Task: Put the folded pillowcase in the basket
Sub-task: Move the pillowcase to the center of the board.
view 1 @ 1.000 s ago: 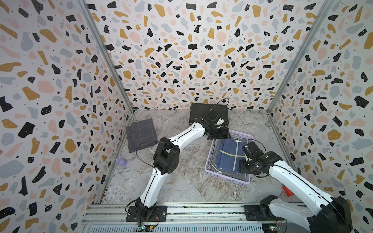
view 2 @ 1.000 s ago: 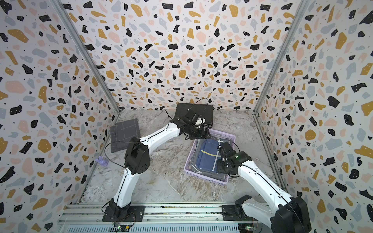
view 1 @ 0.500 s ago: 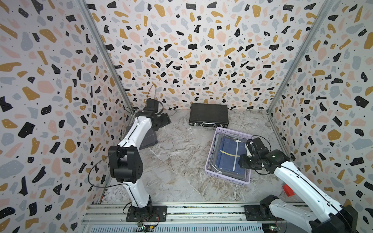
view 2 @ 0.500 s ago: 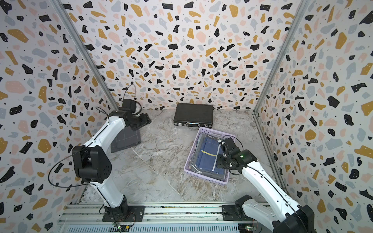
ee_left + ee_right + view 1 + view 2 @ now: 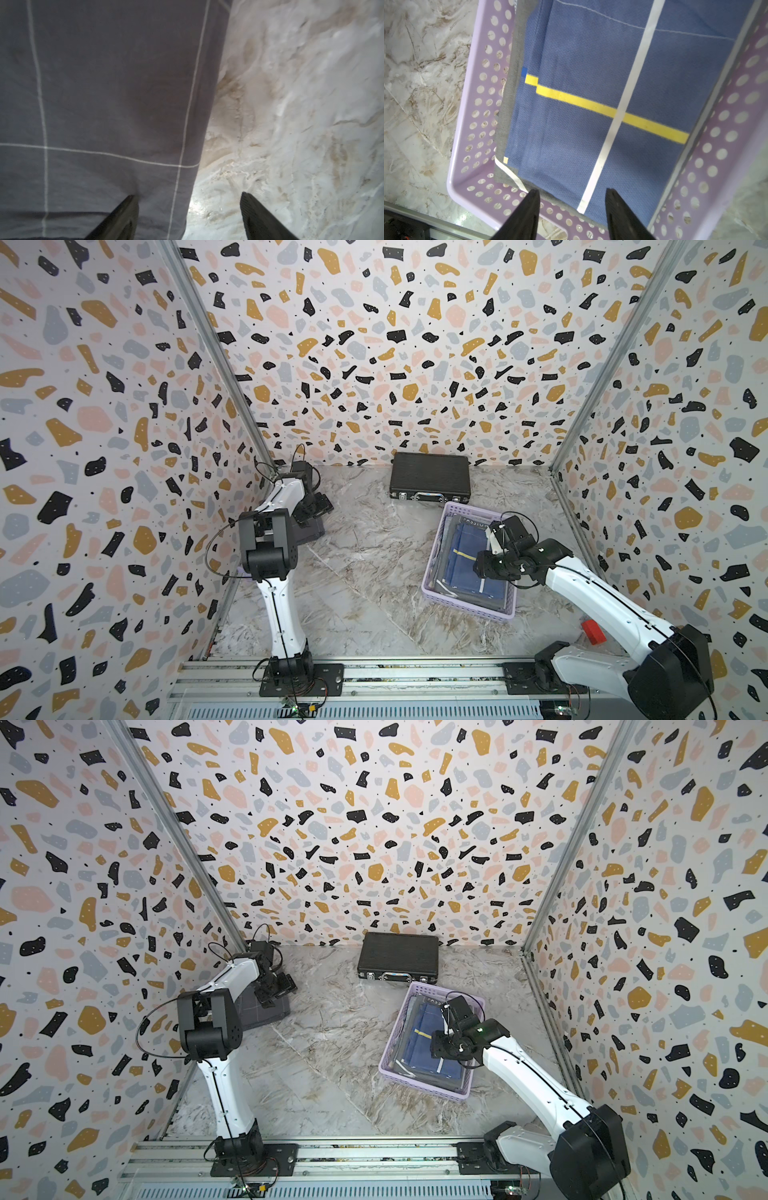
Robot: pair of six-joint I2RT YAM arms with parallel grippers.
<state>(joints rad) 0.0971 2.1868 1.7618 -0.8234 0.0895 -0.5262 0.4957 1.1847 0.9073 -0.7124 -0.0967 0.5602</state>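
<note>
The folded pillowcase [image 5: 114, 93], dark grey with thin white grid lines, lies flat on the marble table by the left wall, partly hidden under my left arm in both top views [image 5: 311, 529] [image 5: 266, 1013]. My left gripper [image 5: 188, 195] is open just above its edge, one finger over the cloth and the other over bare table [image 5: 318, 506]. The lavender basket [image 5: 465, 605] [image 5: 483, 104] sits to the right and holds a folded blue cloth [image 5: 591, 72] with yellow and white stripes on top of grey fabric. My right gripper [image 5: 572, 192] hangs open over the basket's near end [image 5: 480, 568], holding nothing.
A black hard case [image 5: 430, 475] with metal latches lies at the back wall, just behind the basket. A small red object [image 5: 593, 630] sits near the right wall by the right arm's base. Patterned walls close in three sides.
My left arm has swung from the basket and case over to the left wall and come down over the grey pillowcase. The right gripper has shifted slightly above the basket.
</note>
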